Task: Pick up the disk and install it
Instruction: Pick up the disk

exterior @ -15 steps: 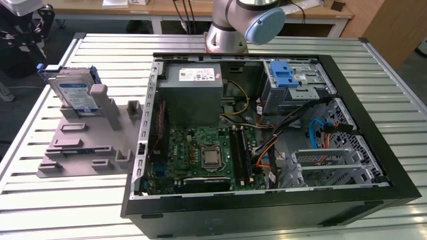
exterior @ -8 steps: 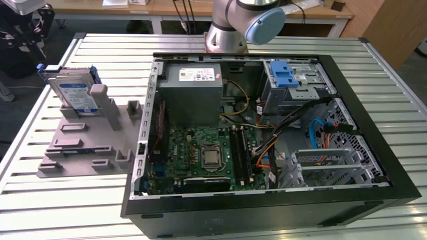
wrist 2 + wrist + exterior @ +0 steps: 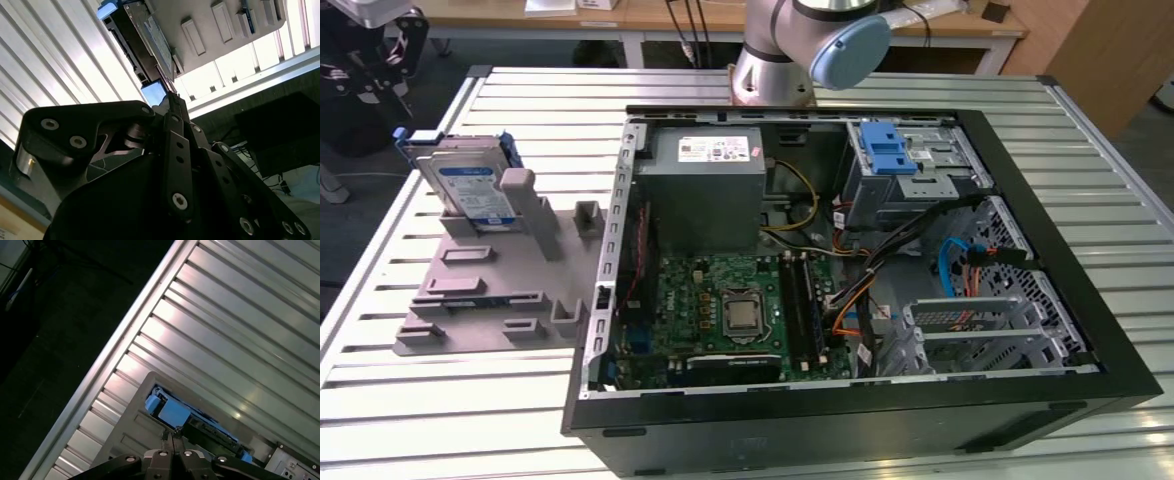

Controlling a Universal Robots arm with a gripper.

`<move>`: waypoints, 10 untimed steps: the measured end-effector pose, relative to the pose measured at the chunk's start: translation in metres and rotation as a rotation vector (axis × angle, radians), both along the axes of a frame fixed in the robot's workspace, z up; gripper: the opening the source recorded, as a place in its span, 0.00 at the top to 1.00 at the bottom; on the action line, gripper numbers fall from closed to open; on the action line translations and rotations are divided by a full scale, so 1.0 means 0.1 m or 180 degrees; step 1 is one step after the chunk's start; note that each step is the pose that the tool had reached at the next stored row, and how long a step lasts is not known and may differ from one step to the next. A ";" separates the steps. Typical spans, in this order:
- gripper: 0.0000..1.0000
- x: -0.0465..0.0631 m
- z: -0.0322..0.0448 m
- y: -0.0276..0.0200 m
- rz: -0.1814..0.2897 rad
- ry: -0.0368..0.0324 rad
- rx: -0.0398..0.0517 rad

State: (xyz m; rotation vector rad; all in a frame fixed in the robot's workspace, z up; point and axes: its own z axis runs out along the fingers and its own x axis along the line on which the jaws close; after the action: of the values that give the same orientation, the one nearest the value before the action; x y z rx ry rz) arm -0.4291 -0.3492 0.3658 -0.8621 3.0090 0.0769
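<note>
Seemingly pickup stage: the narrow, empty gripper (image 3: 172,435) hovers just short of the flat silver, blue-framed rectangular disk (image 3: 174,413); grasping requires widening.

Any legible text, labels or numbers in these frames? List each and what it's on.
No text can be read in any view.
Label on the disk: print too small to read.
The power supply sticker: print blurred, unreadable.
Markings on the motherboard: too small to read.
</note>
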 end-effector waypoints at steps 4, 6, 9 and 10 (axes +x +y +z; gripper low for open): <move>0.89 0.00 0.000 0.000 0.0077 0.0000 0.0000; 0.89 0.00 0.000 0.000 0.0115 0.0000 0.0000; 0.89 0.00 0.000 0.000 0.0171 0.0000 0.0000; 0.89 0.00 0.000 0.000 0.0190 0.0000 0.0000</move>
State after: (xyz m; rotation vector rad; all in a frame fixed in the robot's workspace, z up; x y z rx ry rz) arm -0.4293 -0.3493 0.3658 -0.9521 2.9834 0.0775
